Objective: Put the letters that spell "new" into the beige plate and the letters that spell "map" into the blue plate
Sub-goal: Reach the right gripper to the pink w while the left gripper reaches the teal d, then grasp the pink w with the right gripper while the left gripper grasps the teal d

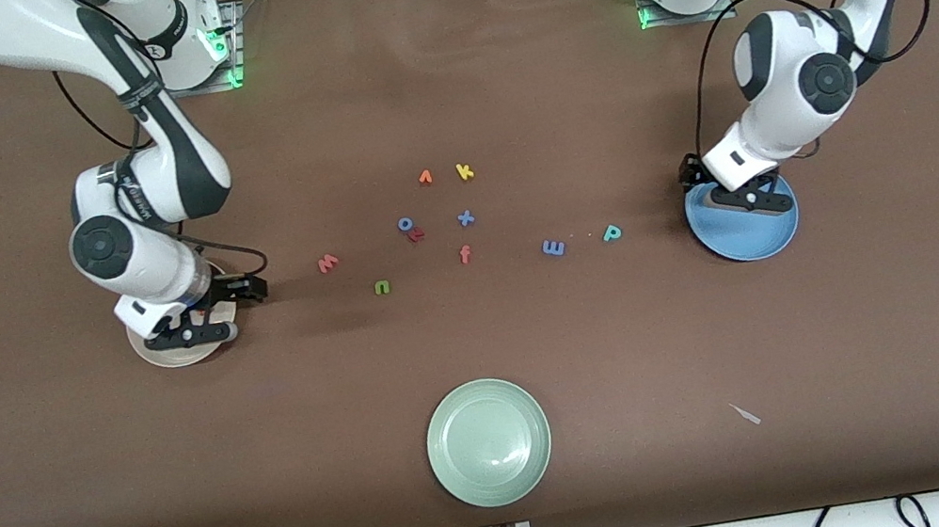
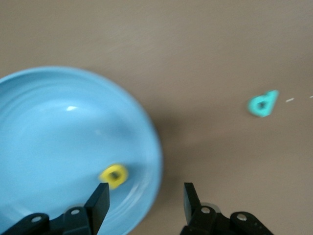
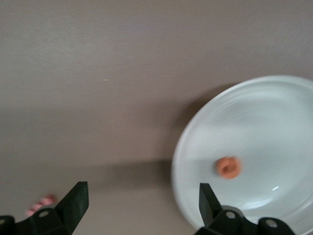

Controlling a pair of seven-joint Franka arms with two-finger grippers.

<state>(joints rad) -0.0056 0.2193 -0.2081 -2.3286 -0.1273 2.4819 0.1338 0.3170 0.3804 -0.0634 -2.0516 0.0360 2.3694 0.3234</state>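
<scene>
Orange "e" (image 3: 229, 167), wrist-view only

Hidden or unclear items, for your check:

- beige plate (image 1: 161, 358): in the front view the right tool (image 1: 201, 331) covers most of it, so you see only a crescent of rim.
- blue plate (image 1: 752, 240): its upper part sits under the left tool (image 1: 743, 199); the left wrist view crops it.
- orange "e" (image 3: 229, 167), yellow "a" (image 2: 114, 175): blurred blobs, concealed in the front view.
- pinkish-red "w" (image 3: 41, 205): cut off by a tool finger.
</scene>
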